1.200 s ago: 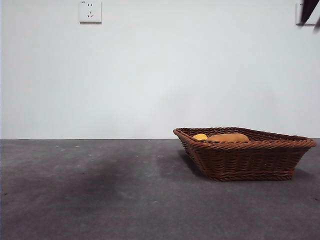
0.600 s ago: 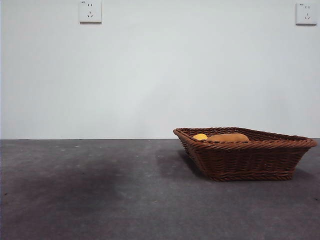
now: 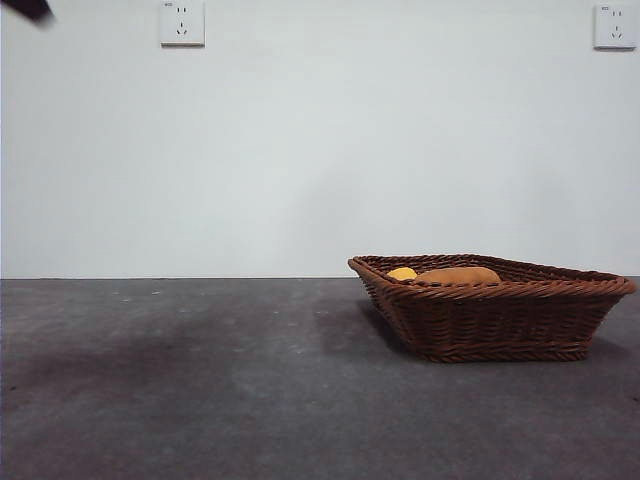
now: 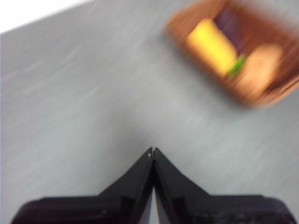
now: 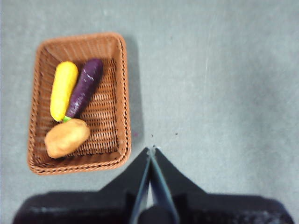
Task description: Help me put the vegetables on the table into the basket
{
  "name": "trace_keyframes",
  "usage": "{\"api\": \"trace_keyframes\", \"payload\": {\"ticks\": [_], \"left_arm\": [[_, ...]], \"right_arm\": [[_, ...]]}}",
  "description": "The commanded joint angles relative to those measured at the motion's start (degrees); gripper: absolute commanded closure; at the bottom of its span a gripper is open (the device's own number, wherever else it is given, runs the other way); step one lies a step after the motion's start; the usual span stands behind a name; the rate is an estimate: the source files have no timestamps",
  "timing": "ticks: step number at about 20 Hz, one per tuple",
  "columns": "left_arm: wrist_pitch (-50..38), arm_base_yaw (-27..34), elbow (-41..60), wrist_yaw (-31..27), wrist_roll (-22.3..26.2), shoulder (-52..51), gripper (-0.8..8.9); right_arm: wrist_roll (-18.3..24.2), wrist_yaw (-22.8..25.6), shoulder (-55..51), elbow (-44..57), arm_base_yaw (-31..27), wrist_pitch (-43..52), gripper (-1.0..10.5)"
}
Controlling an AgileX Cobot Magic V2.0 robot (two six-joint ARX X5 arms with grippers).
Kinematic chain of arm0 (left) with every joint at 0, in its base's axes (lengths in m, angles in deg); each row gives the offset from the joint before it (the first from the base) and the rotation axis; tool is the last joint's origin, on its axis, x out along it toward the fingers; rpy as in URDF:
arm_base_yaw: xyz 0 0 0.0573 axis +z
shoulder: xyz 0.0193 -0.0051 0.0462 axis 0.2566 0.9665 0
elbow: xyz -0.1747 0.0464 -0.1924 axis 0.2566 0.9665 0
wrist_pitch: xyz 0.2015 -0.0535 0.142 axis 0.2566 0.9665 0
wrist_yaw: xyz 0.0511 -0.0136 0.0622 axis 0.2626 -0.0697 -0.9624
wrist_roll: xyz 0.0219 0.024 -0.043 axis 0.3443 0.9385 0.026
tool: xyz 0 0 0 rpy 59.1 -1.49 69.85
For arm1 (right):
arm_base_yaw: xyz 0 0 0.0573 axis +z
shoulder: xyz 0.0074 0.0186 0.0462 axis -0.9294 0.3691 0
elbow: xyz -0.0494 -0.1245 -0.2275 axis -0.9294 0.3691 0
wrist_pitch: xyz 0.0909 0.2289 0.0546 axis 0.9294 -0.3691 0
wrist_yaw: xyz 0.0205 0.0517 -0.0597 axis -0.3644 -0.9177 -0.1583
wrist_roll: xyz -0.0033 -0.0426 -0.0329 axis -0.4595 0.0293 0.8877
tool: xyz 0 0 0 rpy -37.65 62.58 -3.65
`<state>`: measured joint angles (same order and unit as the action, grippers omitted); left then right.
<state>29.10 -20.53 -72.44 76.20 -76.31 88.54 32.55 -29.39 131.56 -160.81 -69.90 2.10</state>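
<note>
Both pairs of black jaws are pressed together at their tips and grip nothing. Left gripper (image 4: 153, 150): raised over bare dark grey matte table (image 4: 84, 107), well apart from the basket; its wrist picture is blurred. Right gripper (image 5: 150, 149): raised over bare table just beside one long side of the basket, not touching it.

Shallow dark brown woven wicker basket (image 5: 122, 93), rectangular with flared sides and braided rim: stands flat on the table; in the front view (image 3: 500, 320) it sits toward the right edge of the tabletop. All three vegetables lie inside it.

Yellow corn cob (image 5: 63, 90): lies lengthwise along one long wall of the basket. In the front view only its yellow top (image 3: 402, 273) shows above the rim; in the left wrist view it is a yellow blur (image 4: 211, 45).

Slim dark purple elongated vegetable (image 5: 85, 87): lies beside the corn cob and almost parallel to it, touching or nearly touching it along its length, with a small green tip at the end near the potato. It cannot be seen in the front view.

Large lumpy tan-brown potato (image 5: 67, 137): lies across one end of the basket, close to the short wall, just beside the ends of the other two. Its top (image 3: 458, 275) rises just above the rim in the front view.

Two white wall sockets (image 3: 181, 22) (image 3: 614, 24): on the pale wall behind the table.
</note>
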Motion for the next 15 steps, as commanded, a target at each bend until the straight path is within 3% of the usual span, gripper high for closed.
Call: {"api": "trace_keyframes", "payload": {"ticks": [1, 3, 5, 7, 12, 15], "left_arm": [[-26.91, 9.84, 19.87, 18.78, 4.35, -8.83, 8.17], [-37.03, 16.52, 31.36, 26.16, 3.10, -16.87, 8.17], [-37.40, 21.22, 37.44, 26.05, 3.13, -24.68, 8.17], [-37.29, 24.59, 40.65, 23.32, 3.72, -30.60, 8.17], [-32.13, 28.85, 43.45, 8.13, 2.97, -38.07, 8.17], [-31.71, 33.90, 44.74, 8.79, 0.66, -38.40, 8.17]], "right_arm": [[-0.11, 0.04, 2.19, 0.31, 0.04, 0.77, 9.5], [-0.11, 0.04, 4.31, 0.31, 0.04, 1.95, 9.5], [-0.11, 0.07, 6.05, 0.31, 0.04, 3.19, 9.5], [-0.11, 0.07, 7.61, 0.31, 0.02, 5.11, 9.5], [-0.11, 0.09, 10.08, 0.31, 0.02, 11.17, 9.5], [-0.11, 0.07, 10.29, 0.31, 0.02, 14.62, 9.5]]}}
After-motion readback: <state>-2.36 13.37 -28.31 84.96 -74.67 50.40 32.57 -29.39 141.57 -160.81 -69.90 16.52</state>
